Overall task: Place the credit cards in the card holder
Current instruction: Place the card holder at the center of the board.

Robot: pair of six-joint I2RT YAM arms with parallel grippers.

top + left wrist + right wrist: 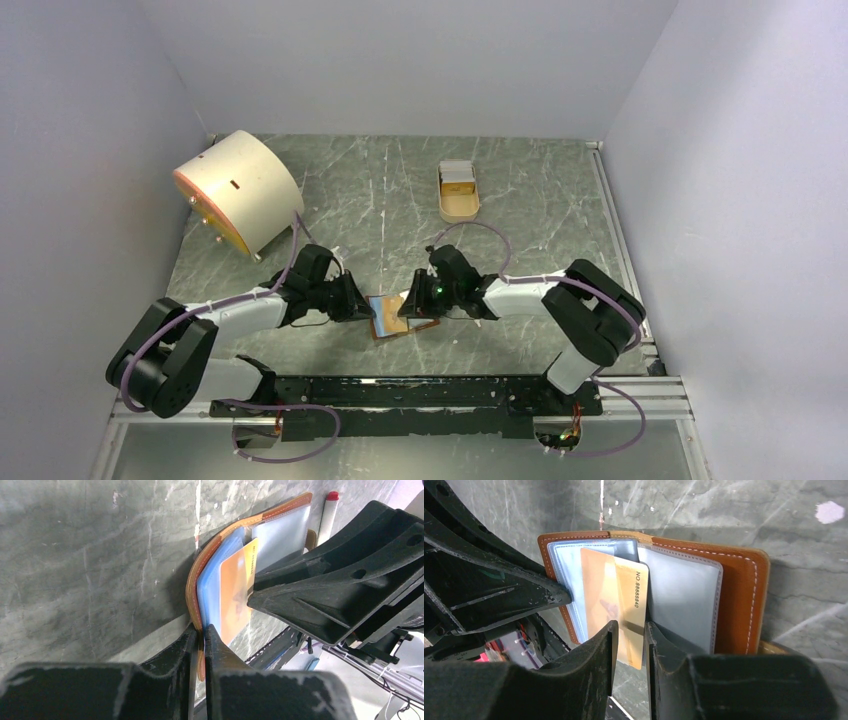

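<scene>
The brown card holder (392, 320) is held open off the table between my two grippers, its light blue inside (684, 600) facing the right wrist camera. My left gripper (202, 629) is shut on the holder's brown edge (215, 542). A gold-orange credit card (614, 600) sits partly inside a blue pocket, its lower end sticking out. My right gripper (630, 627) is at that card's lower end with its jaws a narrow gap apart; the card lies just beyond the fingertips. More pale credit cards (457, 173) lie in the tan tray at the back.
A big cream drum (238, 190) lies at the back left. The tan oval tray (459, 208) stands at the back centre-right. A thin white stick with a red cap (327, 515) lies on the table behind the holder. Grey walls close in both sides.
</scene>
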